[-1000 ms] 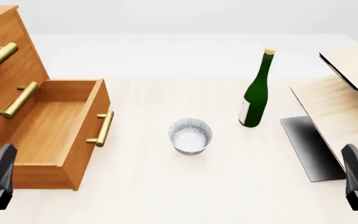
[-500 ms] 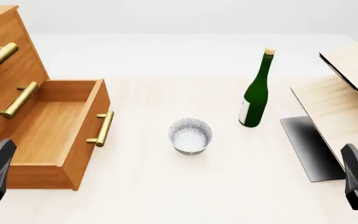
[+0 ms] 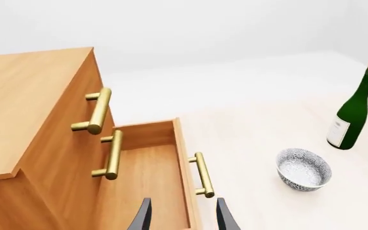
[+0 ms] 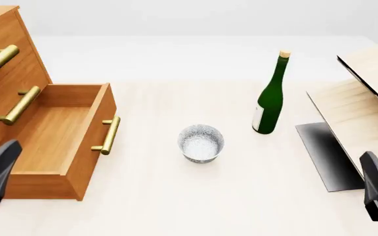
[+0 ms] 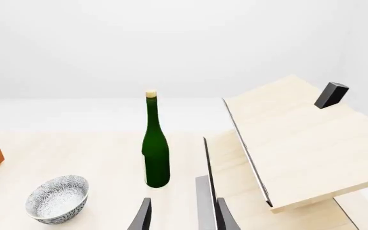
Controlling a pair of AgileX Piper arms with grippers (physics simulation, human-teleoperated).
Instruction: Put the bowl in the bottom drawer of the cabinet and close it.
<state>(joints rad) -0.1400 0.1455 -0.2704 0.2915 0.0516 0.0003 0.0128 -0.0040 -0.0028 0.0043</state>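
The left gripper [image 3: 178, 216] has its two dark fingers apart and holds nothing; it hangs over the near end of the bottom drawer [image 4: 57, 140], at about 8 o'clock in the front view. The right gripper [image 5: 178, 215] also has its fingers apart and empty, low at about 4 o'clock in the front view. The bottom drawer is pulled out of the cabinet [image 4: 5, 54] and is open, with its brass handle [image 4: 108, 135] on the front facing the middle of the tabletop [image 4: 175, 196]. The bowl [image 4: 201, 142] stands upright on the tabletop near the centre, at 3 o'clock from the drawer and apart from it. A green bottle [image 4: 270, 96] stands upright at about 1 o'clock from the bowl, not touching it. A pale wooden structure [image 4: 366, 98] is at the right edge.
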